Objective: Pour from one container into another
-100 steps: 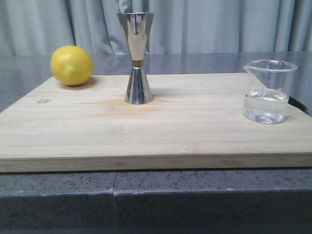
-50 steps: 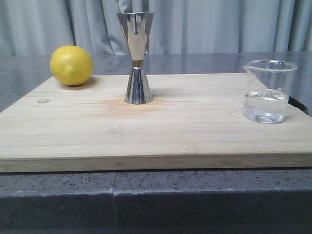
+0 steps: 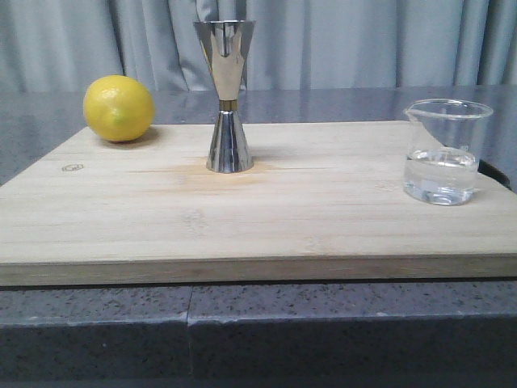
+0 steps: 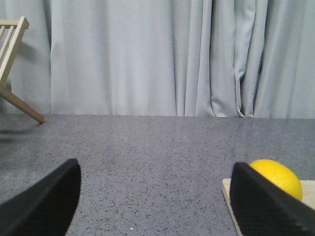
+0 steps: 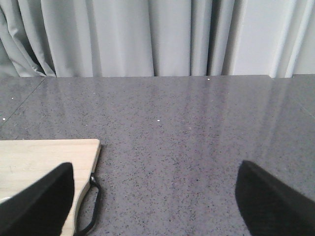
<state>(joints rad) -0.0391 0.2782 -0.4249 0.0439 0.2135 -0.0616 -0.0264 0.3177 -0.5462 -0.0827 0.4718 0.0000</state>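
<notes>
Both pincers are spread wide and hold nothing: left gripper (image 4: 155, 206) hangs over the grey counter (image 4: 147, 147) beside the board's left end, seen only in its own wrist view. Going left to right in the front view, a yellow lemon (image 3: 119, 108) sits at the far left corner of the wooden cutting board (image 3: 258, 218). Near the middle stands the steel jigger (image 3: 228, 95), upright. Well apart, at the board's right edge, stands the glass beaker (image 3: 446, 151), upright, with clear liquid in its lower part. Right gripper (image 5: 155, 206) hangs past the board's right end. Judged from this, pouring has not begun; grasping, carrying and tipping remain. Nothing has shifted since the earlier frames.
</notes>
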